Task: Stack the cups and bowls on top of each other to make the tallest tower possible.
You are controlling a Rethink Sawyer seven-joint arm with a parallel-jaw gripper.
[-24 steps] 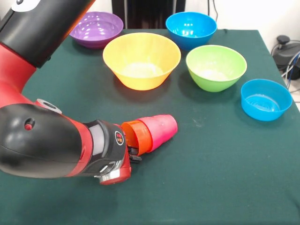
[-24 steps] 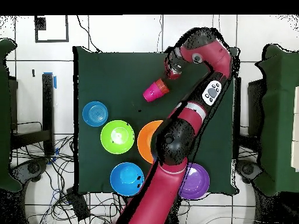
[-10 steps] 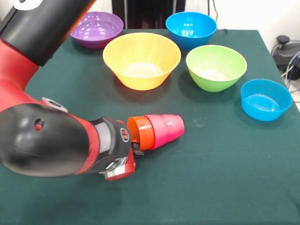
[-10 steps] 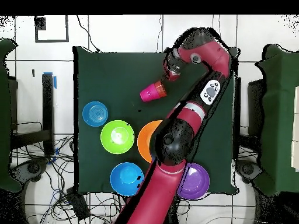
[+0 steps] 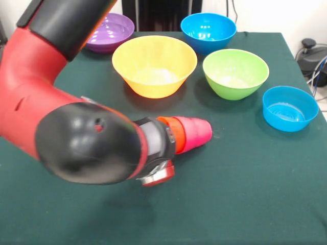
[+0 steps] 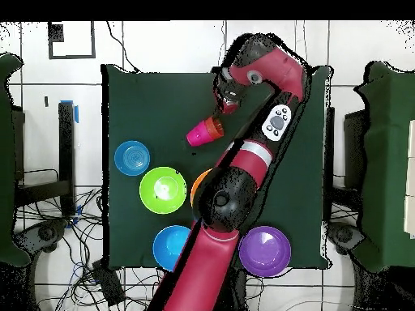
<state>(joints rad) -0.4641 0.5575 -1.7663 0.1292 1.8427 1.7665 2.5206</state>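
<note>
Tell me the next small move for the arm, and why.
Probably keep carrying the held cups onward, away to the right. The red-pink cup with the orange cup nested in it is held tilted by the gripper, not upright. The gripper sits at their open end, so the grasp is hidden.

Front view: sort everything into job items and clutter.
Job items: nested orange and red-pink cups held tilted by the gripper; orange-yellow bowl, purple bowl, lime green bowl, two blue bowls.
Clutter: black device with cables beside the table's edge.
</note>
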